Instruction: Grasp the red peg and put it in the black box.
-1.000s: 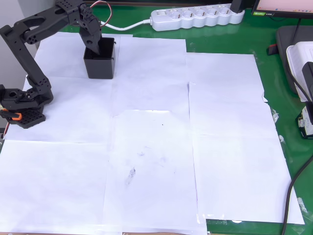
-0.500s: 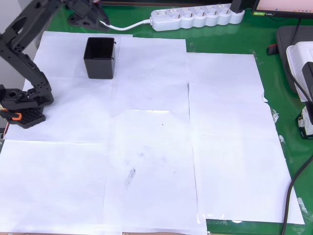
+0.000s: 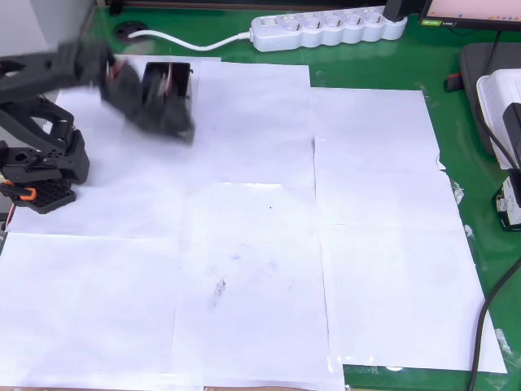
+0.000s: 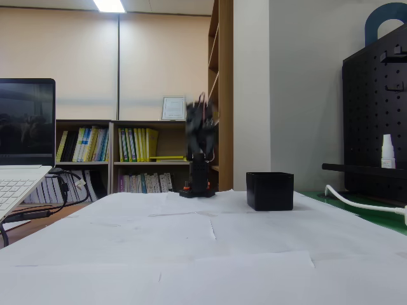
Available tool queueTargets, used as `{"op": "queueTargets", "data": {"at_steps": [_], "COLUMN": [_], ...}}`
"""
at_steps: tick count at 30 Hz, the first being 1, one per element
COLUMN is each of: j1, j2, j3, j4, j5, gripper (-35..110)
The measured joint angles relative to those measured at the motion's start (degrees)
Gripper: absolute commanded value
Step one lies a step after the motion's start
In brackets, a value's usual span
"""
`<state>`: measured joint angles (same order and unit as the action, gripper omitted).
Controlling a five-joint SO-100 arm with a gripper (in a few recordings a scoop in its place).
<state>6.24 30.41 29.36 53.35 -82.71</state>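
The black box [image 3: 182, 73] stands on the white paper at the upper left of the overhead view. Its front is hidden behind my blurred arm. My gripper [image 3: 165, 119] is a dark motion smear across the box's near wall, and the blur hides how its jaws stand. In the fixed view the black box [image 4: 269, 190] sits on the paper right of centre, with my arm [image 4: 200, 136] blurred behind it to the left. The red peg is out of view.
The arm's base [image 3: 37, 175] sits at the left edge of the paper. A white power strip [image 3: 330, 27] and its cable lie along the far edge on the green mat. A laptop [image 4: 22, 146] stands at the left in the fixed view.
One second ago the gripper was down in the box. Half a second ago it was raised behind the box. Now the arm swings forward across the box, blurred.
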Motion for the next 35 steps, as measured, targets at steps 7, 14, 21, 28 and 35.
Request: {"op": "queueTargets", "data": {"at_steps": [7,14,21,28,35], "j1": [-2.29,-2.81,-4.04,-4.04,-4.13], "j2": [-22.41,-34.19,-40.17,-40.25,-40.25], "j3": [-23.64,-24.26,-24.17,-24.17,-24.17], "j4": [3.60,24.96,27.77,27.77,27.77], "j5": [-5.45,-7.56,-6.42,-6.42,-6.42], "gripper": [0,0,0,0,0]}}
